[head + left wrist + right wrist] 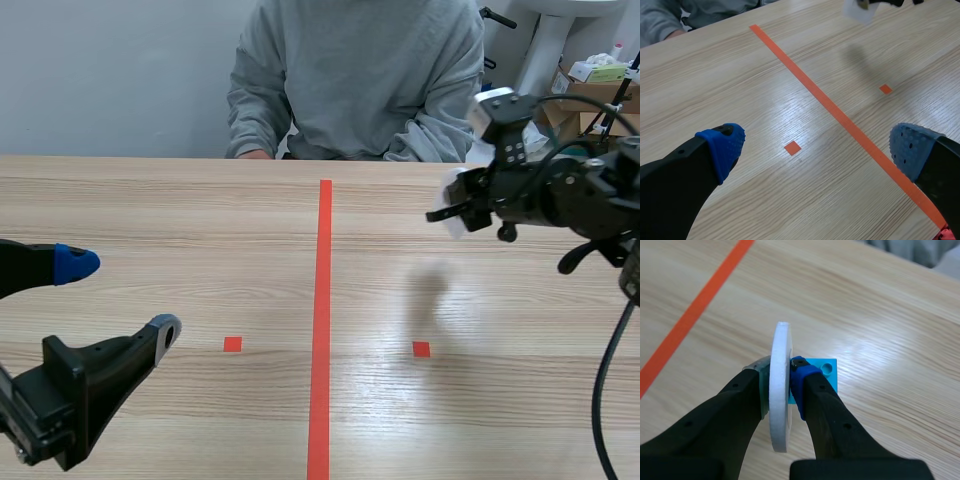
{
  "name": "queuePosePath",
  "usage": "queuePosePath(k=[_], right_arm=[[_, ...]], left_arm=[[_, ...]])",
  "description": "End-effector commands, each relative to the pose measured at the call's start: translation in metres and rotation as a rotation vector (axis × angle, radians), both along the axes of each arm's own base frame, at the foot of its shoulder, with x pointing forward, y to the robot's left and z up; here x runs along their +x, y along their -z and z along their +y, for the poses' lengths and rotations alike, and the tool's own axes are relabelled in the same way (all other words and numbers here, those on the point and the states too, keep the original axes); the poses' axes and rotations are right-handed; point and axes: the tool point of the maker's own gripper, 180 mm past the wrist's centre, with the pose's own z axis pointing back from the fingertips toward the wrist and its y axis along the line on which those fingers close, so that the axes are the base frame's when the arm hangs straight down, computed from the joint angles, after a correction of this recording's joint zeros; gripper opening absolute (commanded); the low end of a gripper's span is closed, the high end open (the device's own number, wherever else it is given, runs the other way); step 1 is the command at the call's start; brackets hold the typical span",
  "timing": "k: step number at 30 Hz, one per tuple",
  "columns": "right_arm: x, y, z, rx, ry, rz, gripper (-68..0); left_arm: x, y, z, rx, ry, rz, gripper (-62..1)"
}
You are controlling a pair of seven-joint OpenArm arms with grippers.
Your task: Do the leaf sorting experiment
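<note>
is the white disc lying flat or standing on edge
On edge, off the table: the right pincer is shut on the white disc, pressing both its faces.

Bare table [200, 230] ahead of left claw [817, 150]. Room under raised right claw [782, 382], white disc [781, 355] clamped in it. Person's sleeves [255, 110] block far edge in the middle.

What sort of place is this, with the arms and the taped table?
Probably a robotics test lab: a left gripper, open, and a right gripper clamping a white disc hang over a wooden table marked with orange-red tape, a person sitting across, cardboard boxes behind.
</note>
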Motion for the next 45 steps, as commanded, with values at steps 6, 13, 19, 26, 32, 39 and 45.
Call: queuePosePath(k=[6, 13, 19, 26, 32, 39, 45], right_arm=[[0.02, -0.033, -0.083, -0.056, 0.208, -0.093, -65.6], [0.036, -0.028, -0.141, -0.06, 0.354, -0.1, -65.5], [0.036, -0.008, -0.149, -0.03, 0.401, -0.047, -65.5], [0.012, 0.033, -0.148, -0.049, 0.444, 0.033, -65.1], [-0.006, 0.05, -0.157, -0.031, 0.483, 0.067, -65.1], [-0.013, 0.055, -0.163, -0.03, 0.503, 0.082, -53.5], [-0.015, 0.057, -0.164, -0.06, 0.49, 0.099, -26.6]], left_arm=[[0.0, -0.004, -0.001, -0.016, -0.002, -0.007, 1.3], [0.0, -0.004, -0.001, -0.016, -0.002, -0.007, 1.3], [-0.001, -0.003, 0.0, -0.014, -0.003, -0.003, 1.3], [-0.001, 0.0, 0.0, -0.005, -0.002, 0.009, 1.3], [-0.002, 0.0, 0.0, -0.002, -0.002, 0.012, 1.3], [-0.002, 0.001, 0.0, -0.001, -0.002, 0.014, 1.3], [-0.002, 0.001, 0.0, -0.001, -0.002, 0.014, 1.3]])
